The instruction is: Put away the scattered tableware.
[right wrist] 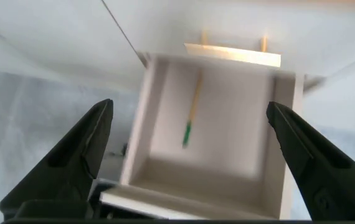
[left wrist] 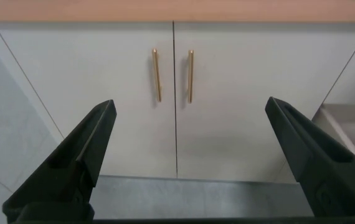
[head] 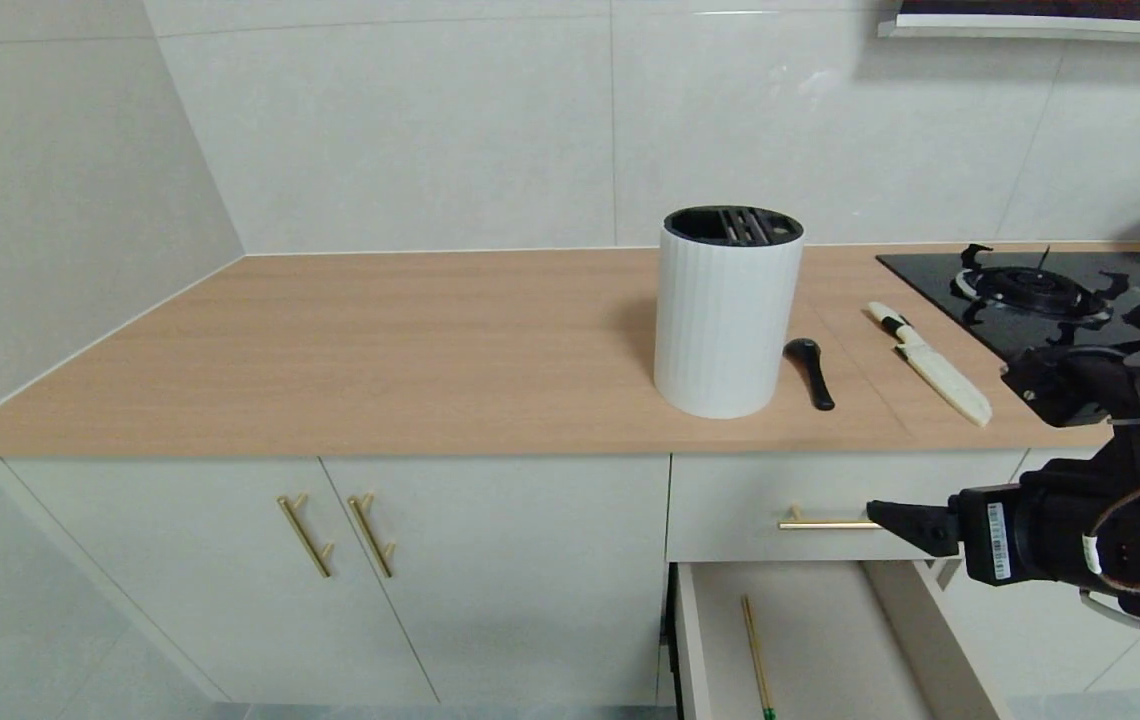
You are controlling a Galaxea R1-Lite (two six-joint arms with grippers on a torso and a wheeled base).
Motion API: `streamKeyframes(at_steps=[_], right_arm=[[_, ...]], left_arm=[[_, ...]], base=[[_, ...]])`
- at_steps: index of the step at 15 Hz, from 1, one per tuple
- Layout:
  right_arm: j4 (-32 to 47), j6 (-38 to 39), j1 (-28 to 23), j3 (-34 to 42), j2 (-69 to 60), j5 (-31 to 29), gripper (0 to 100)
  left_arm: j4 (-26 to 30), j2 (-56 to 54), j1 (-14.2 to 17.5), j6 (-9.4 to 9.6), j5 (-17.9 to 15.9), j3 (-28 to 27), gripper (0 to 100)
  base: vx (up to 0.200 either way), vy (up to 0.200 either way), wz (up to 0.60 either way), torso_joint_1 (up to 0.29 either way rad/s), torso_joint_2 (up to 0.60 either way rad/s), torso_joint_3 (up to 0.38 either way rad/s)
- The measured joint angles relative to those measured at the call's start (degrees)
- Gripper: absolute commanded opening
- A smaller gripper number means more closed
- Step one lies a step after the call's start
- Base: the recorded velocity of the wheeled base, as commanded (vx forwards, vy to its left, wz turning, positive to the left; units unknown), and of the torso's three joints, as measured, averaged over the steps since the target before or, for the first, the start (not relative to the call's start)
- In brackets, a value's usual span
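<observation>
Where the counter (head: 380,350) meets the hob (head: 1030,290): knife (head: 930,362), flat on the wood near the front edge at the right end, its wider pale end toward that edge.
Spoon (head: 812,372): black, flat on the counter just right of the holder (head: 725,320), bowl away from the front edge; whether the two touch cannot be told.
Holder: white ribbed cylinder, upright, slotted black top, between the back and front edges.
Drawer (head: 690,640): pulled out below the counter's right end; one chopstick (head: 757,655) lies lengthwise inside, near the left wall.
Right gripper (right wrist: 189,112): fingers spread wide, empty, above the drawer, just outside the counter's front edge.
Left gripper (left wrist: 190,104): fingers spread wide, empty, facing the two cabinet doors (left wrist: 103,93) under the counter's left part.
Handling, knife: judged stiff and light, lying low, its edge a hazard; best pinched across the narrower far end, which looks like the handle.
Handling, spoon: judged light, rigid and smooth, liable to slip or pivot; best pinched mid-handle, clear of the holder.
Stage: judged partway; knife and spoon not yet stowed.
</observation>
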Motion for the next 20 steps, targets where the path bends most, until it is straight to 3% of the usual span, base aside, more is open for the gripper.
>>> streamKeyframes(at_steps=[5, 11, 20], right_arm=[[-11.46, -6.90, -1.18, -3.50, 5.86, -0.57, 100], [-8.24, -7.38, -9.25, -25.95, 27.20, -5.16, 100], [-12.69, -4.63, -11.79, -31.74, 41.86, -6.52, 100]], left_arm=[[-0.05, 0.00, -0.02, 0.00, 0.00, 0.00, 100], [-0.02, 0.00, 0.00, 0.00, 0.01, 0.00, 100], [-0.05, 0.00, 0.05, 0.00, 0.01, 0.00, 100]], base=[[0.000, 0.000, 0.00, 0.061, -0.13, -0.076], [0.000, 0.000, 0.00, 0.000, 0.00, 0.000], [0.000, 0.000, 0.00, 0.000, 0.00, 0.000]])
